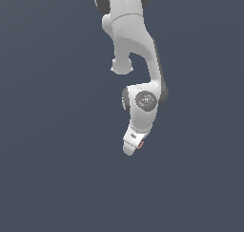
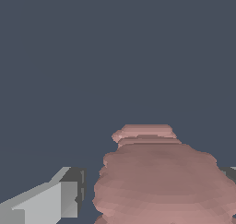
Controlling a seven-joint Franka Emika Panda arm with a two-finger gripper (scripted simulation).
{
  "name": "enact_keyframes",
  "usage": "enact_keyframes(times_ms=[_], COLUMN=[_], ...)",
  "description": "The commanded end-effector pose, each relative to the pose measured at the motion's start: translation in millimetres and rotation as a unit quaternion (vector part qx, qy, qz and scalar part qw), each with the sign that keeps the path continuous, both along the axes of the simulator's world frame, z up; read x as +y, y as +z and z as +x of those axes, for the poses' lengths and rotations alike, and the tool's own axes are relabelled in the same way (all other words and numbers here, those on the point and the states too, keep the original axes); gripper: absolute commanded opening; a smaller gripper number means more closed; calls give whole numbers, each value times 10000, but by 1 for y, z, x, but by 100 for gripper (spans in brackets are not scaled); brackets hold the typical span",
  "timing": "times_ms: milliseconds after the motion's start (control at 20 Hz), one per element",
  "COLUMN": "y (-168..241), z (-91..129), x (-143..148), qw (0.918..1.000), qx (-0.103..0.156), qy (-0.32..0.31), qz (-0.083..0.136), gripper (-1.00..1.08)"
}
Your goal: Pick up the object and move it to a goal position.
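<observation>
1. Wrist view: the frame's near part is filled by the object (image 2: 161, 181), seen very close. It is rendered as a pinkish-red, matte, lumpy mass with layered ridges across its surface.
2. One light grey finger (image 2: 46, 202) of the gripper (image 2: 152, 195) is seen just beside the object on one flank, with a dark pad face turned toward it. A thin strip of the background shows between that pad and the object, so contact on this side cannot be confirmed.
3. A small edge of the other finger (image 2: 230, 172) is visible at the opposite flank, mostly hidden behind the object. The object is thus placed between the two fingers. The fingers are spread to roughly the object's width; whether it is actually clamped cannot be told.
4. Beyond the object only a flat, dark blue-grey desk (image 2: 115, 57) is recorded, without features.
5. Exterior view: the white arm (image 1: 138, 49) is seen reaching down from the upper edge, ending in the gripper (image 1: 132, 147).
6. The object (image 1: 140, 144) appears only as a tiny reddish speck at the gripper's tip, on the exterior view's right side of it, largely hidden by the white fingers.
7. No shadow or contact line is visible under the gripper, so its height over the desk (image 1: 47, 178) cannot be judged.
</observation>
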State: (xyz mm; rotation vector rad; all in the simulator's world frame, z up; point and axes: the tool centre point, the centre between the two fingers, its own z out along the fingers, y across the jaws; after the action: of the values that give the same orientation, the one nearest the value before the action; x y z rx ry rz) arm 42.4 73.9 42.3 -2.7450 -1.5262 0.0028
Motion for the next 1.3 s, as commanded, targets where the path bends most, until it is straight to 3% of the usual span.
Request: enact_keyframes(times_ms=[0, 700, 1250], y=[0, 6, 76], z=[1, 2, 15], x=[0, -1, -7], qw=[10000, 10000, 10000], qx=[-9, -9, -10], qy=[0, 0, 4], qz=[0, 0, 4], gripper=[-100, -100, -100])
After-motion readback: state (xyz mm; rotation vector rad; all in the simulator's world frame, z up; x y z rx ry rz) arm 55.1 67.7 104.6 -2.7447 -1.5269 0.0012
